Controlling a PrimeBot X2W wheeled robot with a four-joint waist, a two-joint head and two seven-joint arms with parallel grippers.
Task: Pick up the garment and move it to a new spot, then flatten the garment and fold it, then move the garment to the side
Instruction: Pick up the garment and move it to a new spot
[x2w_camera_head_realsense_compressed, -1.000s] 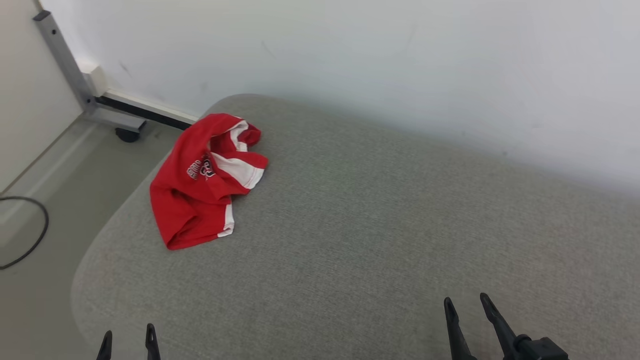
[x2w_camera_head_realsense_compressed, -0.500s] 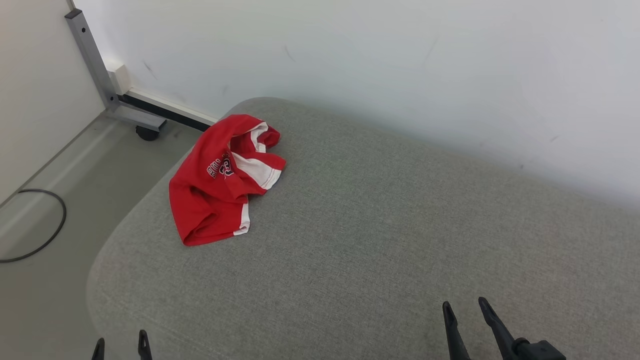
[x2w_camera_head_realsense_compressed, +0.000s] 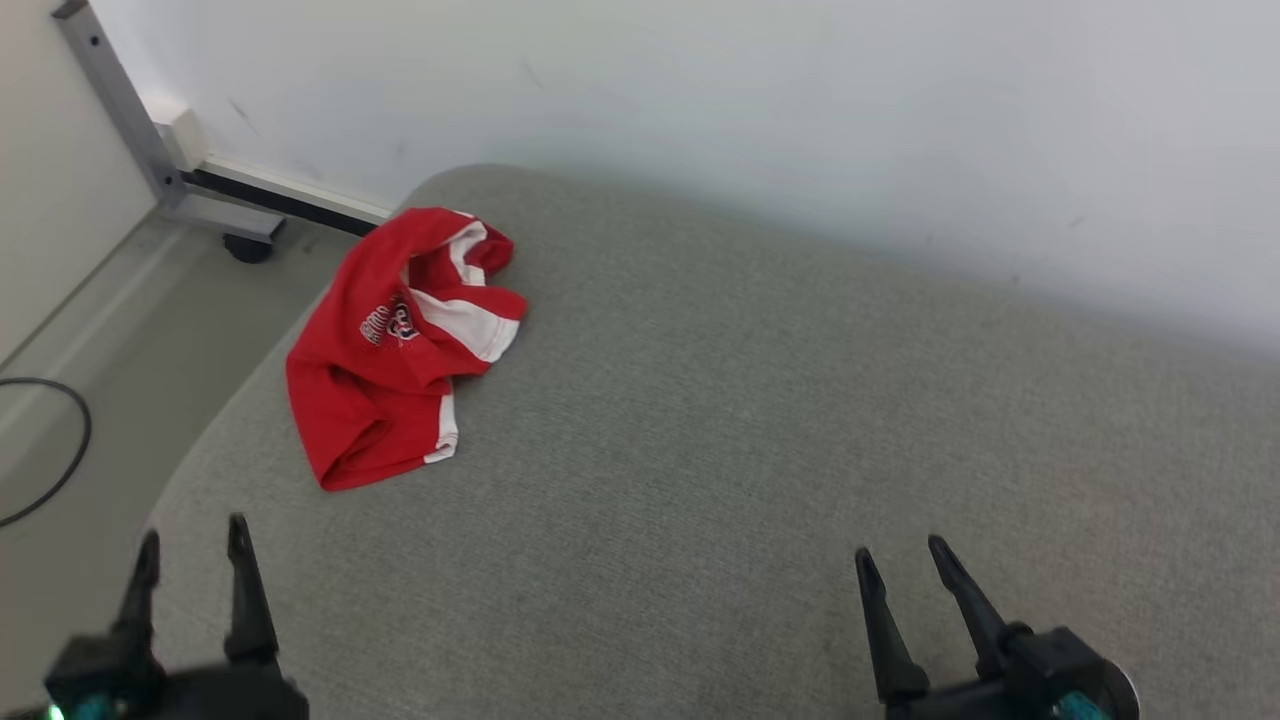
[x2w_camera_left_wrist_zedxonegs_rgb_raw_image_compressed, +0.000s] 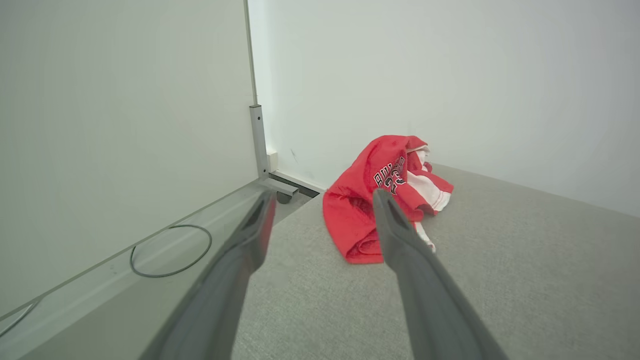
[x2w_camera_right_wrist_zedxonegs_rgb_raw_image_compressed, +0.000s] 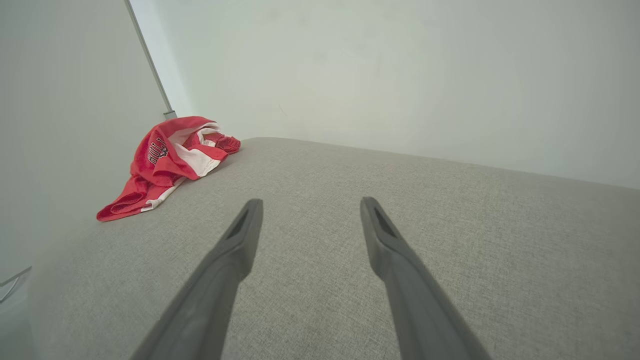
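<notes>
The shirt (x2w_camera_head_realsense_compressed: 400, 350) lies crumpled at the far left corner of the grey cushion (x2w_camera_head_realsense_compressed: 750, 400), well apart from the left gripper (x2w_camera_head_realsense_compressed: 192, 532) and right gripper (x2w_camera_head_realsense_compressed: 900, 548), both spread wide and empty, seemingly ready to reach

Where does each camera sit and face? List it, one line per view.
Head view: on the head, looking forward and down at the grey cushion and the garment; left gripper and right gripper show, both open.
Left wrist view: on the left wrist, facing along its fingers toward the garment.
Right wrist view: on the right wrist, facing across the grey cushion past its fingers; garment at far left.
Shared: all three show the garment.
</notes>
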